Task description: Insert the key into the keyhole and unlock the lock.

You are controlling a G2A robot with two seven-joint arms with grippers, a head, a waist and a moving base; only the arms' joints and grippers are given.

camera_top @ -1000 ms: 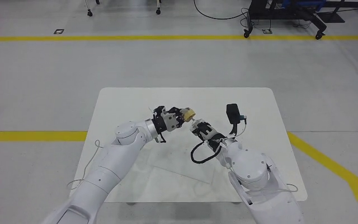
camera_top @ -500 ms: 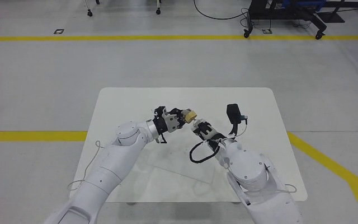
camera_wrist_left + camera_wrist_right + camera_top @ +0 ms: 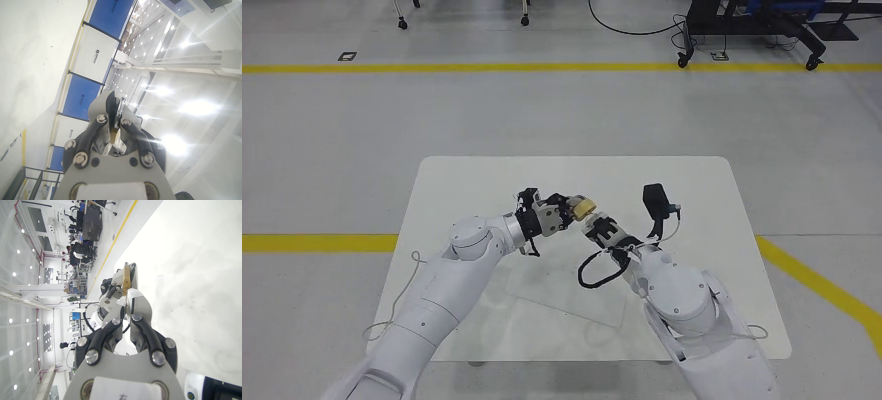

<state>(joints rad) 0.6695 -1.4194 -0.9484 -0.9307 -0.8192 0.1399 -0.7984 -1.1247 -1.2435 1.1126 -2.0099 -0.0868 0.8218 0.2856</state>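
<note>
My left gripper (image 3: 570,210) is shut on a brass padlock (image 3: 584,206) and holds it above the middle of the white table (image 3: 472,180). In the left wrist view the silver shackle (image 3: 121,105) and brass body (image 3: 114,135) sit between the fingers. My right gripper (image 3: 595,225) is shut, and its taped fingertips (image 3: 132,294) press against the end of the padlock (image 3: 126,278). The key is almost wholly hidden between those fingertips, right at the lock's end. The left gripper (image 3: 113,285) also shows just behind the lock in the right wrist view.
A black cable (image 3: 592,272) loops beside the right wrist. Yellow floor lines (image 3: 322,242) run past both sides of the table. Chairs, desks and equipment stand far off in the room.
The right arm has crept slightly towards the padlock, its wrist shifting a little to the left. The left gripper and the lock have stayed almost still.
</note>
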